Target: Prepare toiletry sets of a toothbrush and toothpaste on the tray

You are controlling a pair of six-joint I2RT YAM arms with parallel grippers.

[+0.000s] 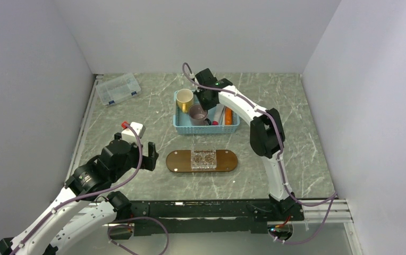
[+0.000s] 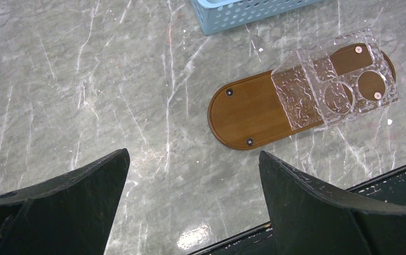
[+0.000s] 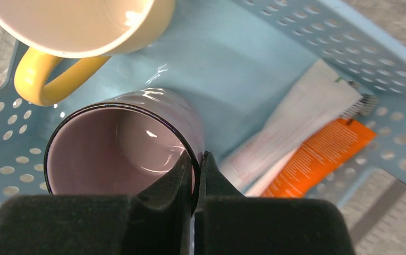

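Marbled table (image 1: 153,123) bears tray (image 1: 179,160) (white walls (image 1: 201,32)).

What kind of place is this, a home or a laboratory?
Probably a robotics test cell: plain white walls enclose a marble-look table, two robot arms are bolted to its near edge, and a blue basket and brown tray are staged on it.

There is a dark brown tray (image 1: 179,161), light-blue basket (image 1: 206,129), yellow mug (image 1: 185,98) and mauve mug (image 3: 116,143).

Bright, even overhead light; soft shadows; glare patch on table (image 2: 193,237); right pincer (image 3: 196,159) blurred close-up.
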